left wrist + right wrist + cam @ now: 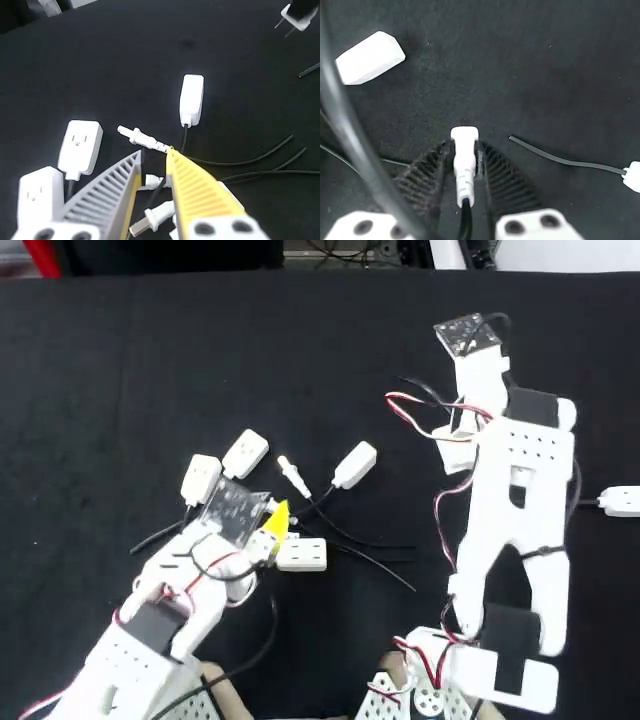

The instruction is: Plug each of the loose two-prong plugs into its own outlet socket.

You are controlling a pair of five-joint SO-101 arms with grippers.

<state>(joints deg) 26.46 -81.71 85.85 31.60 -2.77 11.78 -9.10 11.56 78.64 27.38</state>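
Observation:
A loose white plug point(142, 139) point(293, 477) lies flat on the black table. My left gripper point(154, 152) point(278, 518) stands open with its grey and yellow fingertips at the plug's cable end, and a black cable runs between them. Two white outlet sockets point(80, 147) point(35, 195) lie beside it, also seen from above point(200, 477) point(245, 452). A third socket point(300, 555) sits under the yellow finger. My right gripper point(465, 142) is shut on another white plug point(464, 160), whose two prongs show far off in the left wrist view point(299, 17).
A white block on a black cable point(353, 465) point(191, 99) point(370, 57) lies between the arms. Loose black cables point(370, 560) trail across the middle. Another white connector point(622, 500) rests at the right edge. The right arm point(515, 500) stands folded on the right.

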